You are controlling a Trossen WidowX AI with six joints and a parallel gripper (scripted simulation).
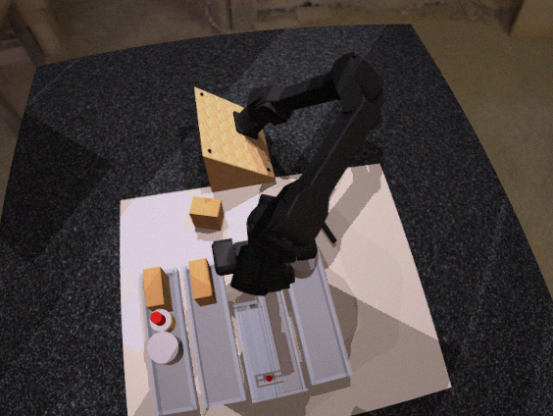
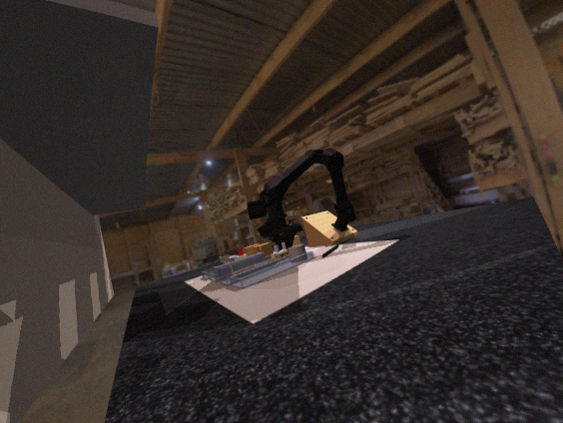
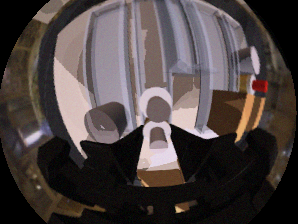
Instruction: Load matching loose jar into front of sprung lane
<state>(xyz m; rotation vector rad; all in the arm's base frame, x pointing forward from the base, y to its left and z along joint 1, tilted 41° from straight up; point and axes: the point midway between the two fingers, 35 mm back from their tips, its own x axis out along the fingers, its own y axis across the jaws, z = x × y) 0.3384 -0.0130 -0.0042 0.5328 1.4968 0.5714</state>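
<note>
My gripper (image 3: 156, 127) is shut on a white jar (image 3: 158, 143) with a narrower top. Just beyond it in the wrist view stands a matching jar (image 3: 158, 106), in line with the held one; whether they touch is unclear. Both tops show small under the gripper in the exterior view. The sprung lane (image 1: 255, 338) is the third from the left in the top view, with a red dot (image 1: 269, 378) at its far end. My arm hides both jars, the fingertips and the lane's front stop in the top view. Jar contact with the lane floor cannot be made out.
A wide grey jar (image 1: 305, 267) (image 2: 297, 253) (image 3: 106, 122) stands close beside the gripper, in the right lane. The left lane holds a wooden block (image 1: 154, 290), a red-capped jar (image 1: 157, 318) and a wide pale jar (image 1: 163, 347). Another block (image 1: 199, 281) stands in the second lane.
</note>
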